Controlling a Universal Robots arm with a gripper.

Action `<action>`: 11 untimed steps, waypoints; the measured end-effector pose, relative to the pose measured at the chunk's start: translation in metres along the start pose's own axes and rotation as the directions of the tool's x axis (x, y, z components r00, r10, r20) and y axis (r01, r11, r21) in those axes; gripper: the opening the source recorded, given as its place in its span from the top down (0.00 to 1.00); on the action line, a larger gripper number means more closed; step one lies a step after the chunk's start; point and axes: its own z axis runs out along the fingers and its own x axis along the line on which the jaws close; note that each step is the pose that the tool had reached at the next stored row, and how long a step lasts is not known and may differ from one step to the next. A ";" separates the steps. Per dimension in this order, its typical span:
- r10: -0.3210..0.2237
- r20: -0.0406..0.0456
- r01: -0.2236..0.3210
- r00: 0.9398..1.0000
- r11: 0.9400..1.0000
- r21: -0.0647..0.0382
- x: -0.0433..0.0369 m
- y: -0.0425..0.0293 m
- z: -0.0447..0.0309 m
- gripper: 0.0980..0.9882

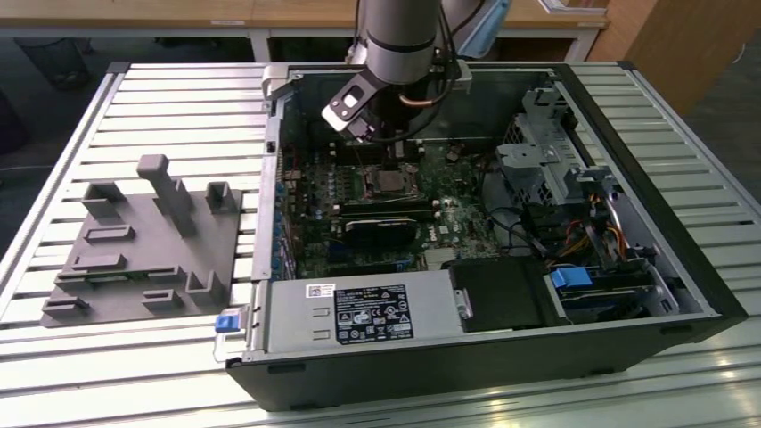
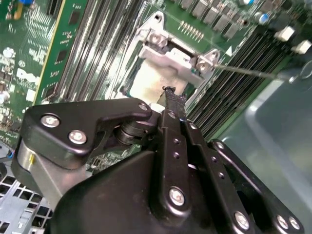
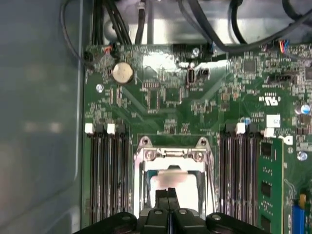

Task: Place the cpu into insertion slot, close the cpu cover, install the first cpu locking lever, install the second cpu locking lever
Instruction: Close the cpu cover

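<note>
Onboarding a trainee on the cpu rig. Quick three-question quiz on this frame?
1. True or false: the hand has its fingers spread wide.
2. The hand's tips sit above: A the power supply; B the cpu cover; C the grey fixture outside the case.
3. Fill in: in the first wrist view, black memory slots run along ___ sides of the cpu cover.
Key: 1 false, the fingers are together. 2 B. 3 both.
</note>
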 end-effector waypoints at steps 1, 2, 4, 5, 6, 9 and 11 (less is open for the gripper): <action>-0.001 0.000 0.001 1.000 1.000 0.000 0.0000 -0.0016 0.0001 0.97; -0.001 0.000 0.001 1.000 1.000 0.000 0.0000 -0.0032 0.0003 0.97; -0.002 0.000 0.002 1.000 1.000 0.000 -0.0001 -0.0067 0.0008 0.97; -0.003 0.000 0.003 1.000 1.000 0.000 -0.0001 -0.0084 0.0011 0.97; -0.003 0.000 0.003 1.000 1.000 0.000 -0.0002 -0.0100 0.0014 0.97; -0.005 0.000 0.005 1.000 1.000 0.000 -0.0003 -0.0135 0.0035 0.97; -0.006 0.000 0.006 1.000 1.000 0.000 -0.0005 -0.0151 0.0057 0.97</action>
